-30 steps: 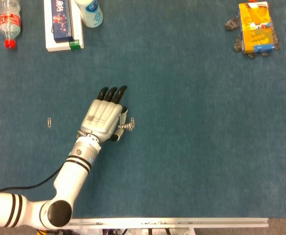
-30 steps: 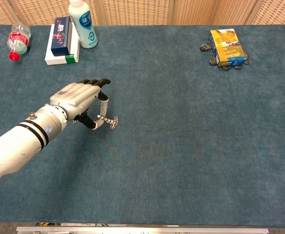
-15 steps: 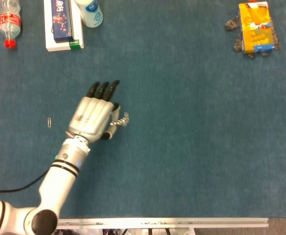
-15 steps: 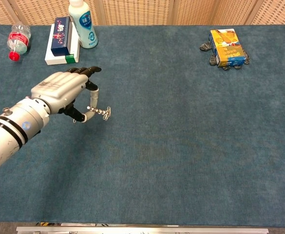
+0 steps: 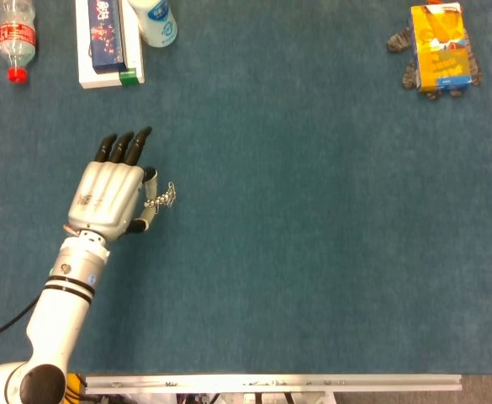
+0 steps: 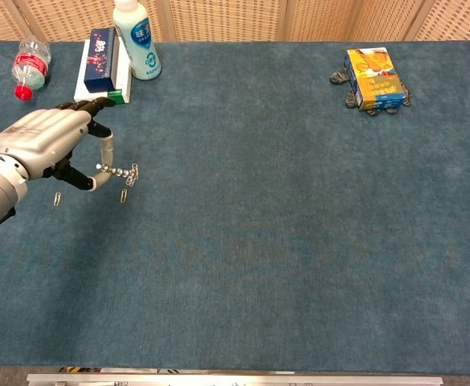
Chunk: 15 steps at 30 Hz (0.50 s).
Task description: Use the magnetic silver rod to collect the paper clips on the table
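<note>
My left hand (image 5: 111, 194) (image 6: 46, 143) hovers over the left part of the blue table cloth and pinches the silver rod (image 6: 112, 170) between thumb and a finger. The rod sticks out to the right, with a few paper clips (image 5: 165, 199) (image 6: 132, 174) clinging to its tip. In the chest view one loose paper clip (image 6: 56, 198) lies on the cloth just below the hand, and another (image 6: 123, 195) lies under the rod's tip. In the head view the hand hides both loose clips. My right hand is outside both views.
At the back left lie a plastic bottle with a red cap (image 5: 15, 38), a blue box on a white one (image 5: 108, 42) and a white bottle (image 5: 155, 21). An orange carton (image 5: 439, 46) rests on a grey object at the back right.
My left hand has carried the rod and its clips to the left and slightly farther back, and now covers the loose clip in the head view.
</note>
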Motion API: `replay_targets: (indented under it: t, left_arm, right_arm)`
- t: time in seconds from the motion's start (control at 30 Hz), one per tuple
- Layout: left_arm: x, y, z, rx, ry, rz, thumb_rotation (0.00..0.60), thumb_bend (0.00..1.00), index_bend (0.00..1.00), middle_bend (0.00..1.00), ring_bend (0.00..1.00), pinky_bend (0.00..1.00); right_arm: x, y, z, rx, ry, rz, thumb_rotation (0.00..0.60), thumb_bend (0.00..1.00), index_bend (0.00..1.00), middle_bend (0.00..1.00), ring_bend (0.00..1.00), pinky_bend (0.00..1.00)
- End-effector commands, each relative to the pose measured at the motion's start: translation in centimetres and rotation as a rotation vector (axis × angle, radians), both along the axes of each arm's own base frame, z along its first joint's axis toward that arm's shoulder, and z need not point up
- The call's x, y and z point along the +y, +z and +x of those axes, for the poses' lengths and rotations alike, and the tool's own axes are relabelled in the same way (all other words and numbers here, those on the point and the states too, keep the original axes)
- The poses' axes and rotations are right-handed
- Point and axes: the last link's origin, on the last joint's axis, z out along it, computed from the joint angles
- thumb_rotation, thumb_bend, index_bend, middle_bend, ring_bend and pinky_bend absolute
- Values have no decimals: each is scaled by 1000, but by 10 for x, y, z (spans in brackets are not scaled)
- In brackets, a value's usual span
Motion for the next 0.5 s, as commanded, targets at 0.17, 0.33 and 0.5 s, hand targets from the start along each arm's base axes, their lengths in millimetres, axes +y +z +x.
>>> replay_targets:
  t: [0.17, 0.33, 0.5]
  left_arm:
    - [-2, -3, -8, 4, 14, -14, 600, 359, 612, 34, 0, 0]
    - [-3, -8, -13, 11, 22, -31, 600, 360, 612, 34, 0, 0]
    - [-5, -13, -18, 11, 34, -43, 600, 360, 612, 34, 0, 0]
  right_arm:
    - [-1, -2, 0, 0, -3, 5, 600, 369, 241, 156, 0, 9]
    - [0, -1, -1, 0, -9, 5, 600, 369, 241, 156, 0, 9]
    - [2, -1, -4, -2, -15, 4, 600, 369, 241, 156, 0, 9]
